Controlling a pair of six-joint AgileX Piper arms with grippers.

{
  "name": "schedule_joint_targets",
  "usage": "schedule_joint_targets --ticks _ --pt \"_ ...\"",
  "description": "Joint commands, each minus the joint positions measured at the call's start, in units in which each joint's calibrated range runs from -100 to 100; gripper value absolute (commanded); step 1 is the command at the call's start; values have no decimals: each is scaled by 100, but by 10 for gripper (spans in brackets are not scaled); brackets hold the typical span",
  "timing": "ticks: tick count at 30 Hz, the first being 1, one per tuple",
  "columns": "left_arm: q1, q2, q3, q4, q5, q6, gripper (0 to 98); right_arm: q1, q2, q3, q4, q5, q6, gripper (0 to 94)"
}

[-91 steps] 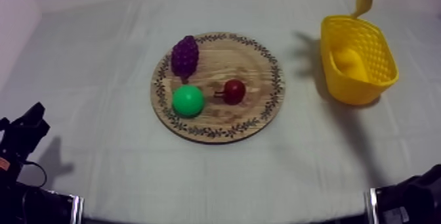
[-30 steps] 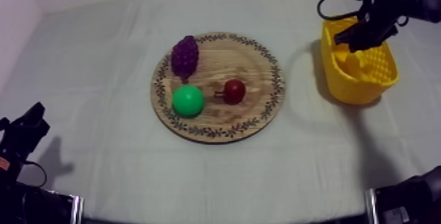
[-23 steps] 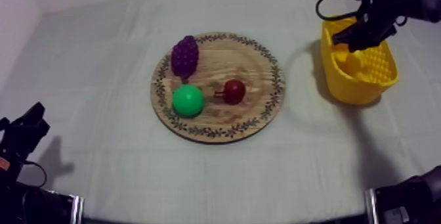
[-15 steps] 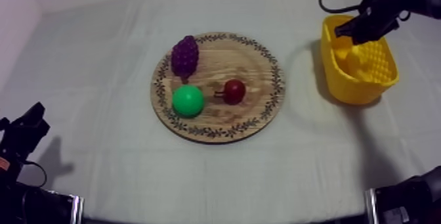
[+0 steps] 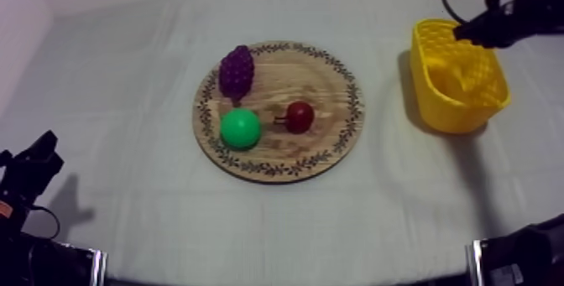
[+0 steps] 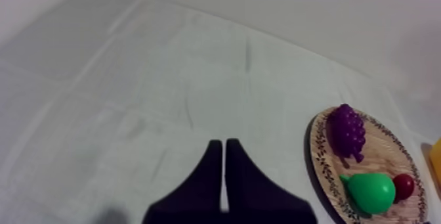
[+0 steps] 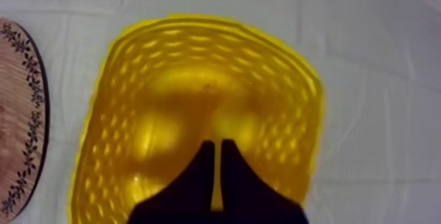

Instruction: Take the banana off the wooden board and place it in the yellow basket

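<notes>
From above, the right gripper [image 5: 463,31] hangs over the far rim of the yellow lattice basket [image 5: 457,118], its arm coming in from the upper right. Its wrist view looks down into the basket. The jaws are pressed together above rounded yellow lumps [image 7: 157,131], and I can't pick the banana out among them. The left gripper [image 5: 33,162] sits low, jaws together, well apart from the round wooden board [image 5: 327,151].

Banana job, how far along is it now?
Done: the board holds just grapes, a pear and a small red fruit; what looks like the banana lies in the basket. In hand: nothing, the right gripper hangs shut over the basket. Left: probably just pulling that arm back.
</notes>
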Motion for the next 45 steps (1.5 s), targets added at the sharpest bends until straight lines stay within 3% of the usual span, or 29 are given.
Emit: schedule_joint_targets --ticks 1,5,9,19,26,32,38,45 --pt "-1 -3 3 2 -2 -1 1 188 -1120 890 -636 -676 535 14" --pt "-1 -3 3 2 -2 -1 1 295 -2411 2127 -1367 -1297 1113 16" --pt "-1 -3 3 2 -2 -1 1 316 -3682 3152 -1977 -1429 1623 16" --pt "-1 -3 3 2 -2 -1 1 287 -6166 4738 -2420 -660 1895 13" --pt "-1 -3 3 2 -2 -1 1 273 -7616 5232 -2375 67 1773 13" --pt "-1 -3 3 2 -2 -1 1 255 -8394 5298 -2077 605 1415 13" --pt "-1 -3 3 2 -2 -1 1 264 -8543 5366 -1796 701 976 9" --pt "-1 -3 3 2 -2 -1 1 280 -8562 5395 -1710 699 585 5"
